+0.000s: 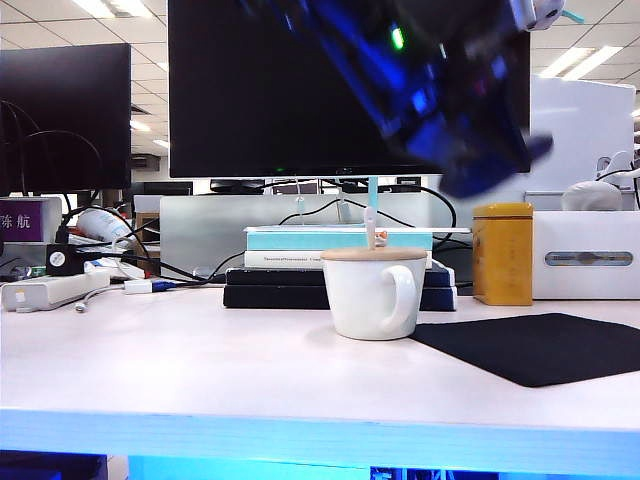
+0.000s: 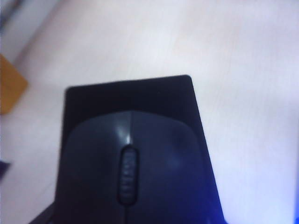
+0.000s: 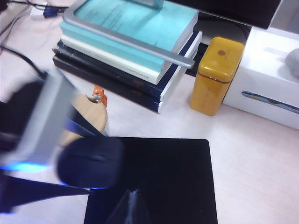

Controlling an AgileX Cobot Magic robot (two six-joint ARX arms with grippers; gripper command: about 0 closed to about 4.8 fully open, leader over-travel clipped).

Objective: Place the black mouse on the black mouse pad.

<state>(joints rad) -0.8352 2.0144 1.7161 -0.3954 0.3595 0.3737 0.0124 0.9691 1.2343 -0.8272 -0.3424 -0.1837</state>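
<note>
The black mouse (image 2: 131,163) fills the near part of the left wrist view, scroll wheel up, gripped at its sides by my left gripper (image 1: 480,160). That arm is a blur reaching across to the right in the exterior view. The mouse (image 3: 91,165) hangs in the air over the near corner of the black mouse pad (image 3: 173,177), a thin flat mat (image 1: 540,345) at the table's right. The pad's far edge (image 2: 140,93) shows beyond the mouse. My right gripper (image 3: 133,193) hovers above the pad with its fingertips together and nothing between them.
A white mug (image 1: 375,290) with a wooden lid stands just left of the pad. Behind it lie stacked books (image 1: 330,270), a yellow tin (image 1: 503,252) and a white box (image 1: 585,255). A monitor (image 1: 300,80) stands at the back, with cables and a power strip (image 1: 50,290) at the left.
</note>
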